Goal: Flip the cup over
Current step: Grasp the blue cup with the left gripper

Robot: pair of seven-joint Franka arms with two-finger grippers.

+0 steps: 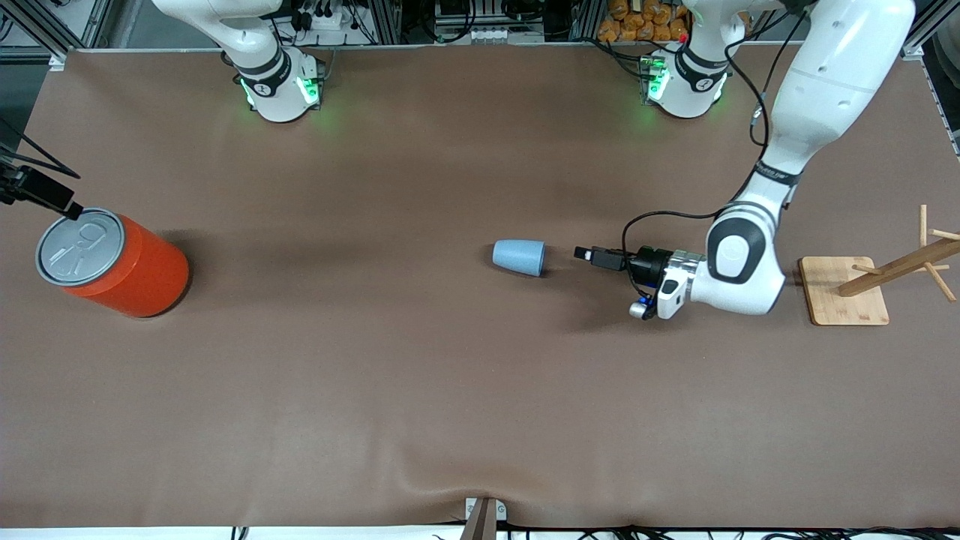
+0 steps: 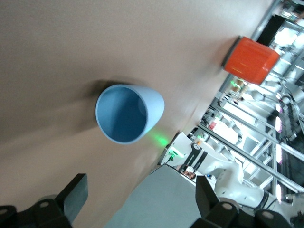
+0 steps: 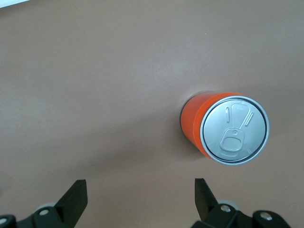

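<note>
The small light-blue cup [image 1: 519, 256] lies on its side near the middle of the table, its wide mouth turned toward the left arm's end. My left gripper [image 1: 583, 254] is held well above the cloth, tilted slightly downward, a short gap from that mouth and pointing at it. In the left wrist view the cup [image 2: 129, 113] shows its darker blue inside, and the left gripper [image 2: 141, 192] is open with nothing between its fingers. My right gripper [image 3: 141, 192] hangs open and empty over the table by the orange can, away from the cup.
A big orange can [image 1: 120, 266] with a grey pull-tab lid [image 3: 234, 130] stands upright at the right arm's end. A wooden peg rack on a square base [image 1: 844, 291] stands at the left arm's end, close to the left arm's wrist.
</note>
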